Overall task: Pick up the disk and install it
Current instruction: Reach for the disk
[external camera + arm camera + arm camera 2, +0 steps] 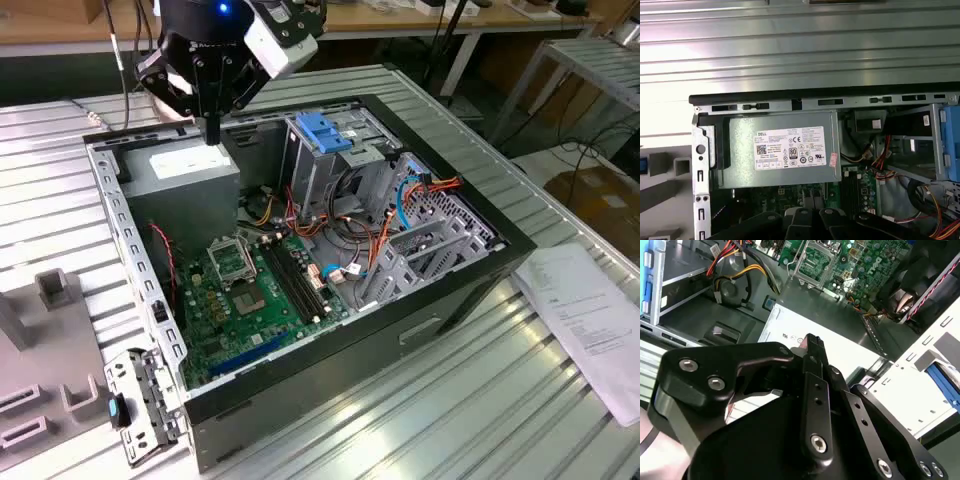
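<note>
While the gripper (212, 135) is being held just above the grey box (185, 172) at the exterior view's left end of the open case (135, 255), with its fingers pressed together and nothing between them, the pick-up is being judged as the step in hand and as not yet begun. Nothing is being touched by the fingertips, which are being seen over the box's white sticker in the second wrist view. The disk (942, 382) is not being carried. It is being placed, as a judgement only, outside the case, just beyond the wall on the side away from the cage (330, 170). A blue strip (940, 380) is being shown there in the second wrist view, near the grey blocks (682, 165) on the table (430, 400), and is being read as one of the disk's side rails. The disk's metal face and label are being hidden, so little of its look can be told beyond that long, straight, light-blue plastic edge. The cage under the blue latch (325, 130) is being taken as the place meant for the disk, though whether its bay is free cannot be told. For the pick, the fingers are being called on to be parted and the arm to be carried out over the case wall. The grip is being called on to be set across the disk's body rather than on the rails, which are judged to be needed free for sliding into the cage.
</note>
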Robot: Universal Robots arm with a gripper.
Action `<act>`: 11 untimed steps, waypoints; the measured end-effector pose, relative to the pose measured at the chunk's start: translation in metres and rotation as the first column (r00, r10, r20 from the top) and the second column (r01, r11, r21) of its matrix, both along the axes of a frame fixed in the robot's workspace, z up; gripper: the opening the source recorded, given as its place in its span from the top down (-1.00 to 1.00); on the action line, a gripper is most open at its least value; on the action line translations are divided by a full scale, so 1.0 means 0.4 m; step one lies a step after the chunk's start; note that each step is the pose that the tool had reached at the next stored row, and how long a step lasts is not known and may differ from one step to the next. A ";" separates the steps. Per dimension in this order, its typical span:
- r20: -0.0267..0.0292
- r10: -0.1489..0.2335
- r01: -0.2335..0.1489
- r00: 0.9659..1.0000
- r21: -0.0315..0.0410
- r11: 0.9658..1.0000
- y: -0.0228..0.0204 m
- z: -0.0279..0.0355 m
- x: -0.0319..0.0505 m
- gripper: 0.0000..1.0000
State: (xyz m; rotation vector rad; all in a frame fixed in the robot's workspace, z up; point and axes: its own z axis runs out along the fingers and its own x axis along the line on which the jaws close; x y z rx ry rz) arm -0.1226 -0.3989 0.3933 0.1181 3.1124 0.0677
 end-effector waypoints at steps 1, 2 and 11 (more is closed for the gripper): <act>0.000 0.000 0.000 1.000 0.000 1.000 0.000 0.000 -0.006 0.79; 0.000 0.000 0.000 1.000 0.000 1.000 0.000 0.000 -0.010 0.79; 0.000 0.000 0.000 1.000 0.000 1.000 0.000 0.000 -0.045 0.79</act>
